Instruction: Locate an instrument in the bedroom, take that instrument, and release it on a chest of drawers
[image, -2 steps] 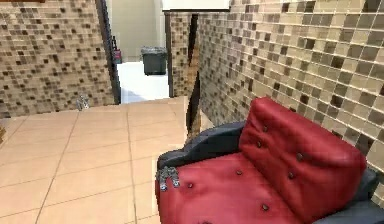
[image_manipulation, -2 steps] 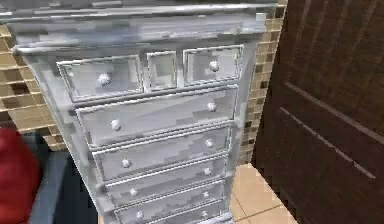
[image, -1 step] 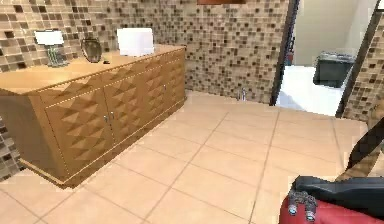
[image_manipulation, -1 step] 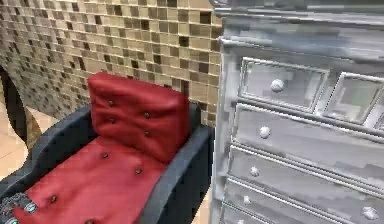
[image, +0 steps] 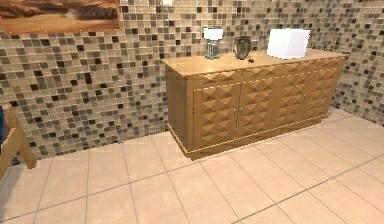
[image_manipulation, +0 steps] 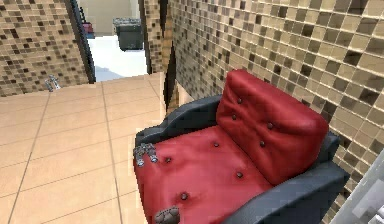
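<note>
Patience in the search — turn the base slowly, sweep past the red armchair (image_manipulation: 235, 150) toward the doorway (image_manipulation: 115, 45), and mark the wooden cabinet (image: 255, 100) against the tiled wall (image: 90, 80) as a likely drop-off — no telling yet the instrument's whereabouts, nor the fingers' state.

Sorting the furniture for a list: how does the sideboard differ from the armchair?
The sideboard is light wood with carved door panels; the armchair is red buttoned padding in a dark shell. The sideboard carries a white box on top; the armchair's seat is bare. Both stand against mosaic walls on a tan tile floor.
</note>
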